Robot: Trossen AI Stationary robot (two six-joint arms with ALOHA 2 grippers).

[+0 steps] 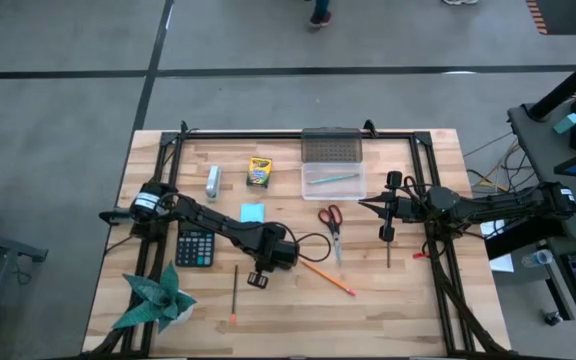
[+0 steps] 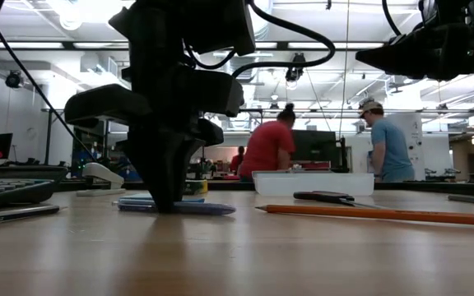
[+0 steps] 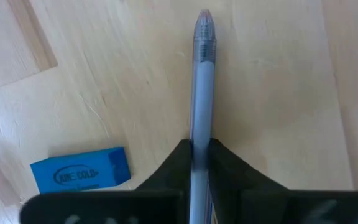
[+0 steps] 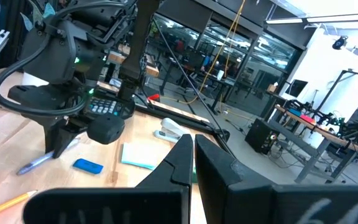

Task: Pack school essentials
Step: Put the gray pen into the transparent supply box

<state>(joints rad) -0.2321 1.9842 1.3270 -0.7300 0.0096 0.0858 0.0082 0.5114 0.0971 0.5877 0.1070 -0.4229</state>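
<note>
From the overhead camera I see my left arm stretched diagonally from its base at the left edge of the counter (image 1: 418, 300) toward the centre of the frame, elbow low, wrist bent down so the left gripper (image 1: 259, 278) stands on the wood just below centre. In the left wrist view the fingers (image 3: 173, 165) are clenched on a blue-grey pen (image 3: 202, 81), whose barrel runs straight out from between them and lies along the counter. The tiny blue eraser (image 3: 81, 171) lies just beside the fingers, at lower left of that frame. In the low view the gripper stands upright at left of centre, tips down on the pen.

My right arm reaches in from the right edge of the overhead frame, held level, with the right gripper (image 1: 389, 207) right of centre, its fingers pressed together on nothing, as the right wrist view shows.

Other items in the overhead view: an orange pencil (image 1: 326, 277) just right of the left gripper, red-handled scissors (image 1: 332, 225) at centre, the light-blue note pad (image 1: 252, 213) left of them, the crayon box (image 1: 259, 172) above that, and a clear case (image 1: 332, 181) at upper centre with a thin green pencil inside. A black calculator (image 1: 195, 247) sits at left, a green paper plant (image 1: 156, 300) at lower left.
</note>
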